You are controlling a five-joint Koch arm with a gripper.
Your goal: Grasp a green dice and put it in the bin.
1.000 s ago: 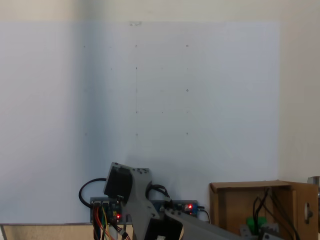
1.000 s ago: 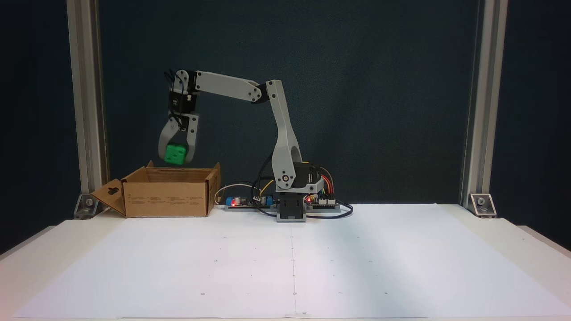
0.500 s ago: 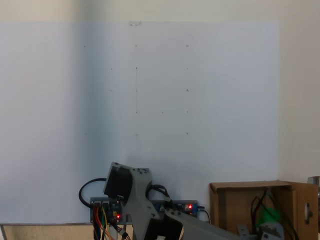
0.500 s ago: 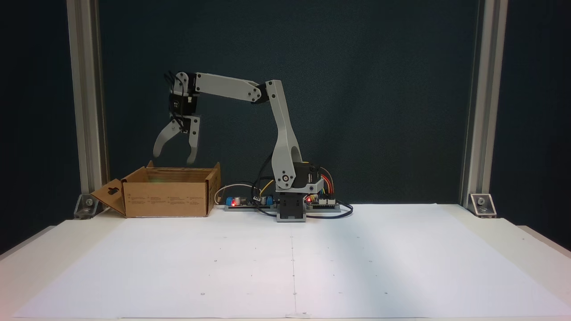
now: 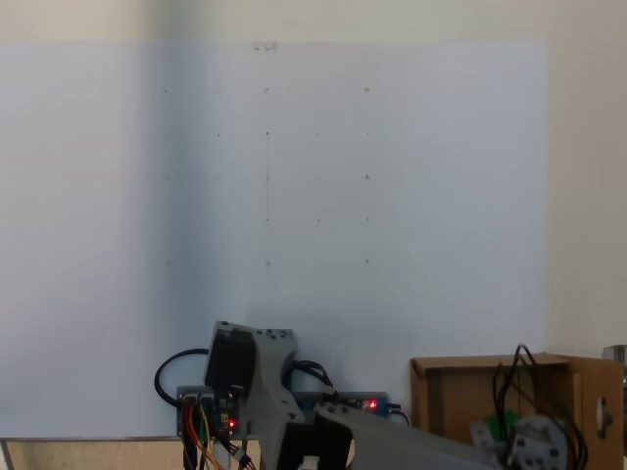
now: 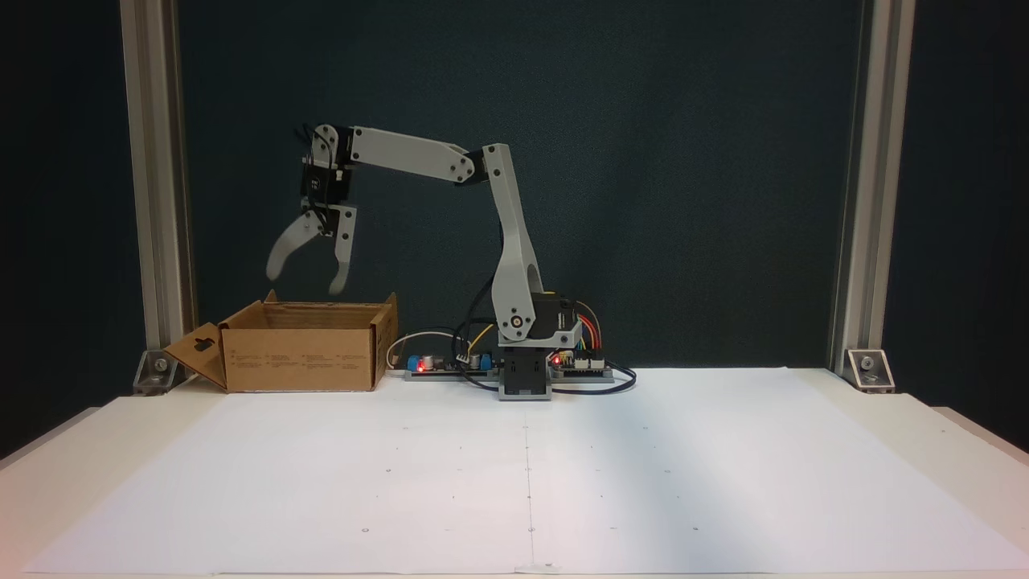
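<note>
**Fixed views: jaws spread over the bin, dice down inside**

Fixed views give two angles; the side-on one has the gripper [image 6: 303, 281] hanging above the bin [image 6: 301, 358], jaws spread wide apart with nothing between them, tips clear of the upright flaps; the grey arm [image 6: 506, 241] reaches leftward from its base [image 6: 526, 378] at the back edge of the white paper sheet [image 6: 522, 482]. From this side the box wall hides everything inside.

The top-down one looks into the bin [image 5: 460, 401] at the lower right corner; a sliver of the green dice [image 5: 503, 424] peeks out on the tan floor, mostly covered by grey gripper parts and black cables; pips cannot be made out, and its exact resting place is hard to tell; the box and arm are cut off by the bottom edge. Red lights glow on the controller boards [image 5: 211, 411] beside the base.

Against a second ago: then the dice sat clamped between the fingers above the box; half a second ago the jaws were already parted and empty; now they are wider yet and a touch higher, and the green patch seen from above is smaller and more hidden.
</note>
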